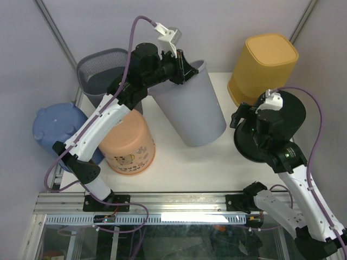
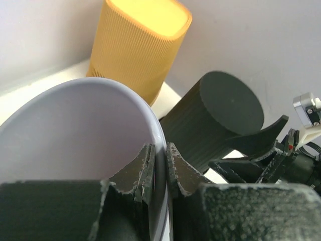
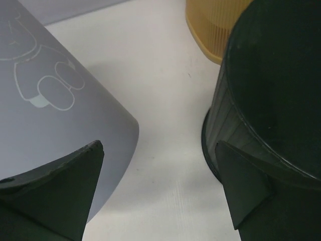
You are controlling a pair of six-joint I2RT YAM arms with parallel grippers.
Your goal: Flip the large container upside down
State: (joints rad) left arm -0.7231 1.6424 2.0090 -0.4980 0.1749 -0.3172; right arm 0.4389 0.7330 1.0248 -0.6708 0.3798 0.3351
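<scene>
Starting at the near left, blue tub (image 1: 54,127) and peach tub (image 1: 130,146), left gripper (image 1: 183,70) clenched on the rim of the large grey container (image 1: 190,114), tilted mid-table, right gripper (image 1: 241,116) spread wide, grasping nothing, beside the black bin (image 1: 293,111), yellow bin (image 1: 265,59) far right

A robot lab: aluminium rail (image 1: 173,201), bare white table (image 1: 195,168).

Large container (image 1: 192,111) held above table (image 1: 195,162), centre
</scene>
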